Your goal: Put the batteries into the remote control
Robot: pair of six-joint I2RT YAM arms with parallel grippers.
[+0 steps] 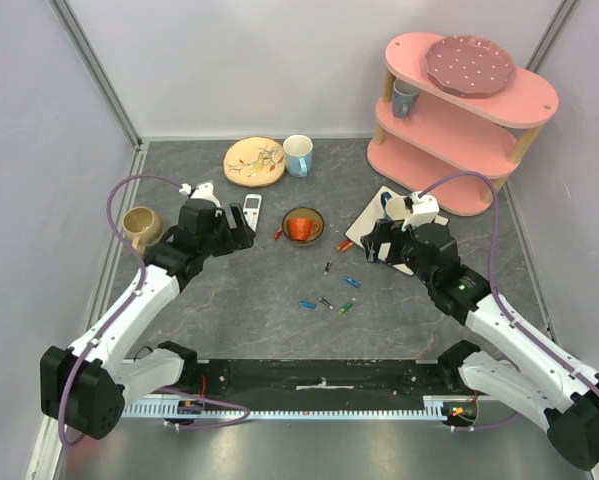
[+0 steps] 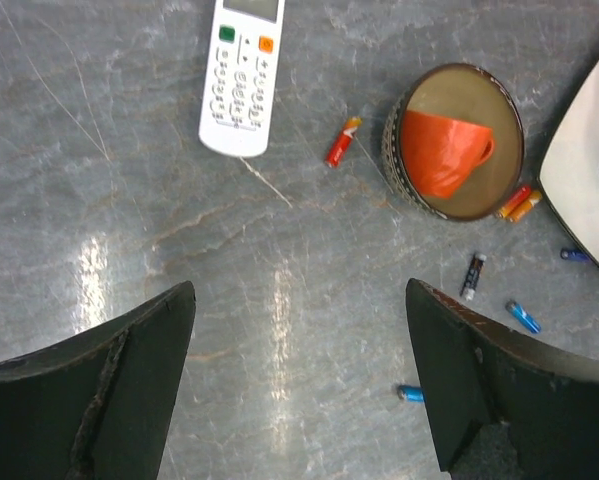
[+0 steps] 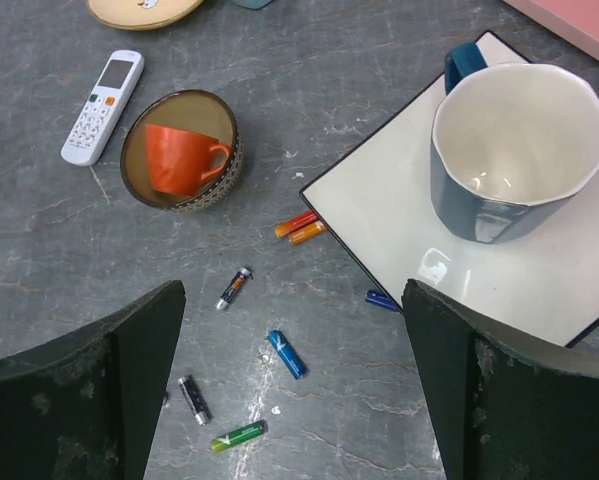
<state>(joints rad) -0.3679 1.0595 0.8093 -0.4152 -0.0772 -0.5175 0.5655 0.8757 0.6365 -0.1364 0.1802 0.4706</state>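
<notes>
Both my grippers are released, jaws spread wide and holding nothing. The left gripper (image 2: 297,300) hangs above bare table. The remote control (image 2: 241,85) lies flat just ahead of it, buttons up, near the bowl (image 2: 459,92) that holds an orange cup (image 2: 441,152). The right gripper (image 3: 294,290) hovers over the scattered batteries (image 3: 233,288) — black, blue, dark grey and green ones lie loose below it, each apart from the others.

I judge nothing is loaded yet. With the button face up, the battery bay is presumably underneath, so I'd have the left take the remote across its narrow width and turn it over first. For the right, I'd choose the blue battery (image 3: 287,354) lying on its own, set the jaws across its length and come straight down. I'd avoid the orange pair (image 3: 301,227) tucked against the white plate (image 3: 379,215), where a finger could catch the rim.
</notes>
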